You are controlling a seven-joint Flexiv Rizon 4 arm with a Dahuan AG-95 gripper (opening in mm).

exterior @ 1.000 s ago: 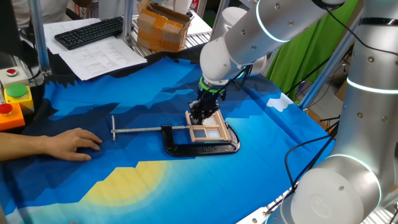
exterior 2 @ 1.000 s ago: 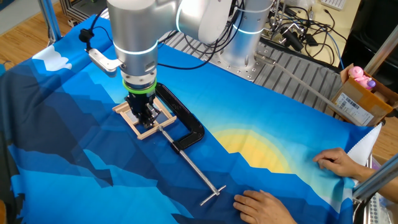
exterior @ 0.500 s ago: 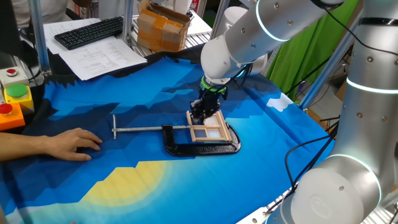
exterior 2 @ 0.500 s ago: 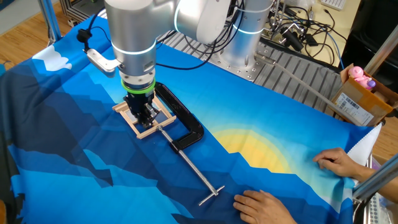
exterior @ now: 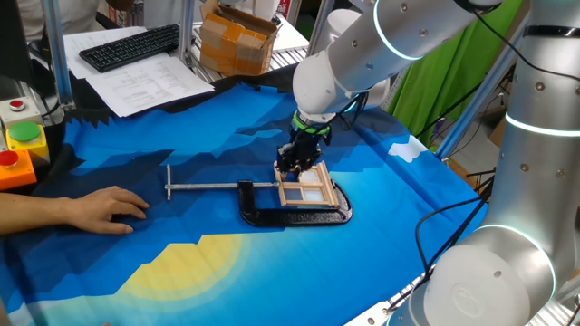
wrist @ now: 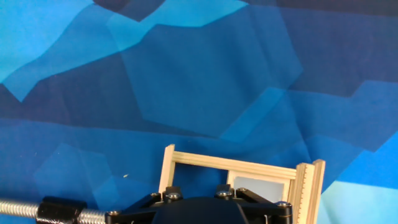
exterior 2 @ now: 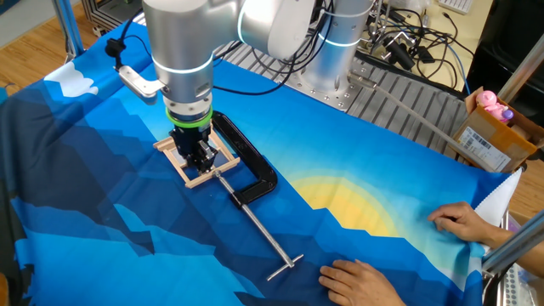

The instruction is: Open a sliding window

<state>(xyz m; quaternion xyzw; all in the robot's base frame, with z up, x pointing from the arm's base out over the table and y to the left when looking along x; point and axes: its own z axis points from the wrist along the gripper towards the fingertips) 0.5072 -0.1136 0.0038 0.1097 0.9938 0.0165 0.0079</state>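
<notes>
Lying flat inside the black C-clamp [exterior: 292, 215], the sliding window [exterior: 305, 192] sits directly under the pincer [exterior: 298, 167]; whether it is clenched cannot be told.

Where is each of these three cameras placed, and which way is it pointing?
One fixed view: beside the table, looking across at the window, clamp and end effector; arm fills the right.
The other fixed view: high on the opposite side, looking down at the window; arm comes from the top.
Hand view: on the hand, looking down at the window; the end effector's dark base and two fingers show.
Both fixed views share window, clamp and a person's hand.
</notes>
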